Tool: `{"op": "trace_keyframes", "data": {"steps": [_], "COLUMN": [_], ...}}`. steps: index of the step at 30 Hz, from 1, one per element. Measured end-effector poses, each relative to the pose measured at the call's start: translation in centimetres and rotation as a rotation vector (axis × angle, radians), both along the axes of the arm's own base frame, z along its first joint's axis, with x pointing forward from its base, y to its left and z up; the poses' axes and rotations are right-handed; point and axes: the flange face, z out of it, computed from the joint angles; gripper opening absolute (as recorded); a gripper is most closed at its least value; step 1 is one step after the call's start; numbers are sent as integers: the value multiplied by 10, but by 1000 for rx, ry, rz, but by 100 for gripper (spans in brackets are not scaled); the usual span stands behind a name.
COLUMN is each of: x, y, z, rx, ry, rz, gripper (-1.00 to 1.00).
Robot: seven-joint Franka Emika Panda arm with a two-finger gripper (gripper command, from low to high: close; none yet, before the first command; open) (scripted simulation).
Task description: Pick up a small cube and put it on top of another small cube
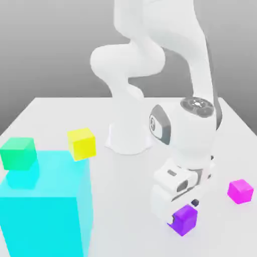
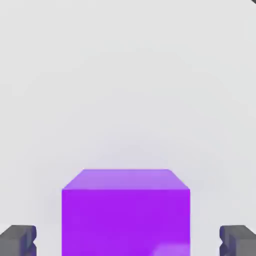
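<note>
Fingers (image 2: 20,239) of the gripper (image 2: 128,241) stand apart on either side of the small cube (image 2: 125,215) with a gap at each flank, neither pad touching it. The cube rests flat on the white table (image 1: 50,108), lower right of the exterior view, one corner toward the camera; no long axis. Farther right lies a magenta cube (image 1: 240,190).
</note>
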Motion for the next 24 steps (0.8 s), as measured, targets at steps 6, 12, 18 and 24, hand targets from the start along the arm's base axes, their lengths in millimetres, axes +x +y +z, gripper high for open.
{"op": "trace_keyframes", "data": {"steps": [6,12,18,24], "x": [0,1,34,31], "y": [0,-2,-84,-160], "z": [0,59,141,231], "rx": [0,-1,8,12], "ry": [1,0,3,5], "rz": [0,-13,-426,-830], "gripper": [-100,-100,-100,-100]}}
